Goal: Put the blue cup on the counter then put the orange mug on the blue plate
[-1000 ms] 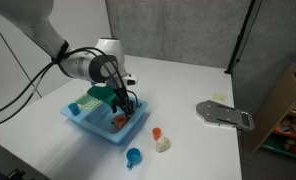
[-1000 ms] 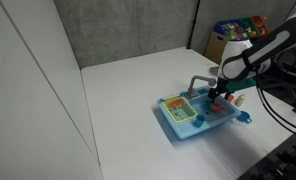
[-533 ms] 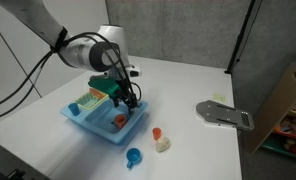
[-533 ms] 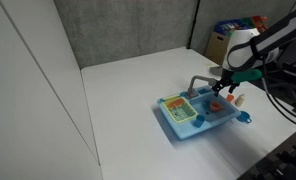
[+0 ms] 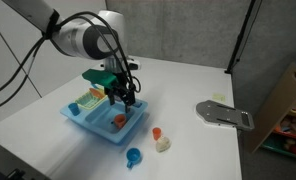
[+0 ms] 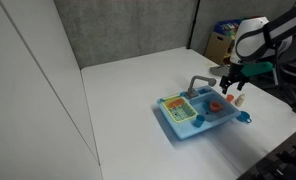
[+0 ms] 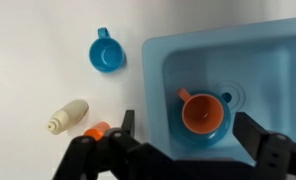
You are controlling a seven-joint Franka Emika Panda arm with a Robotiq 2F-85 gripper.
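We see an arm [image 5: 86,40] built of fat, rounded segments in glossy white and pale grey, with dark bands at the joints; in both exterior views it reads the same [image 6: 253,33]. Thin black cables [image 5: 26,70] loop loosely beside it. At the wrist sits a flat bright green block [image 5: 96,76]. Below that, the pincer [image 5: 123,100] is matt black and angular. In the wrist view its two fingers [image 7: 116,142] are black, blocky links with stepped edges and squared tips.
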